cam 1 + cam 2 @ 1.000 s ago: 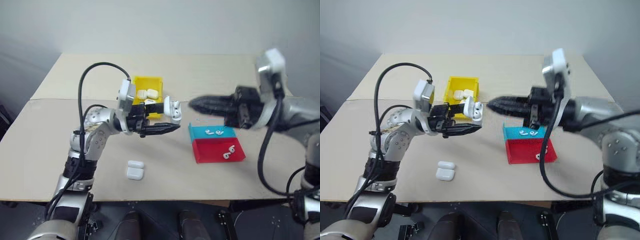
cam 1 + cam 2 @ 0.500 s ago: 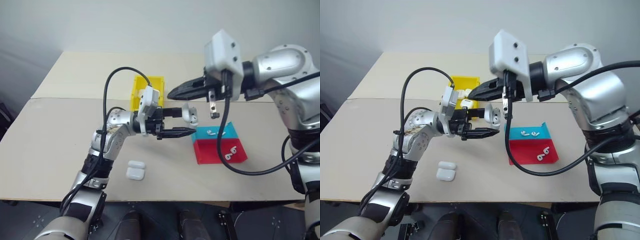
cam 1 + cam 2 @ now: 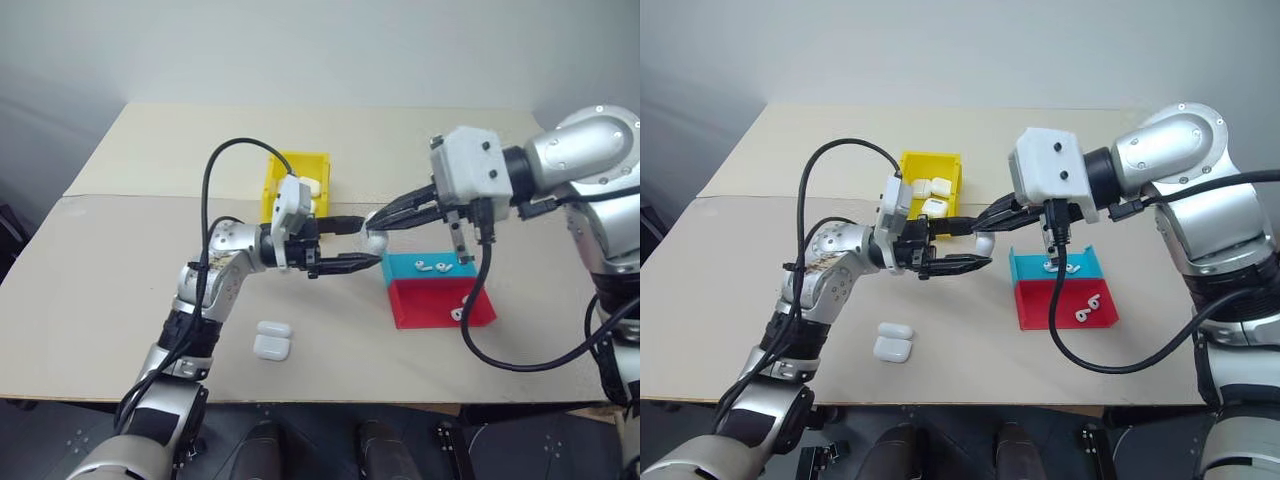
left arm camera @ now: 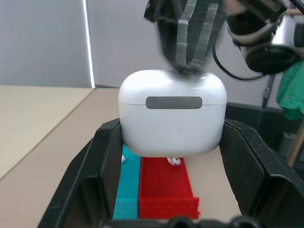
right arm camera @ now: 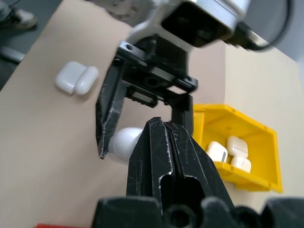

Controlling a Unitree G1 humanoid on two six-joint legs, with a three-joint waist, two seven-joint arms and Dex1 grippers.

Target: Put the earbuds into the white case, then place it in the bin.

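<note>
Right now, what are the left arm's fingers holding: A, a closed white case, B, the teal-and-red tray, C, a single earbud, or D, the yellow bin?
A: the left wrist view shows the white case, lid shut, clamped between the left gripper's fingers.

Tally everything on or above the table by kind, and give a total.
white case: 5
earbuds: 4
yellow bin: 1
teal-and-red tray: 1
Total: 11
</note>
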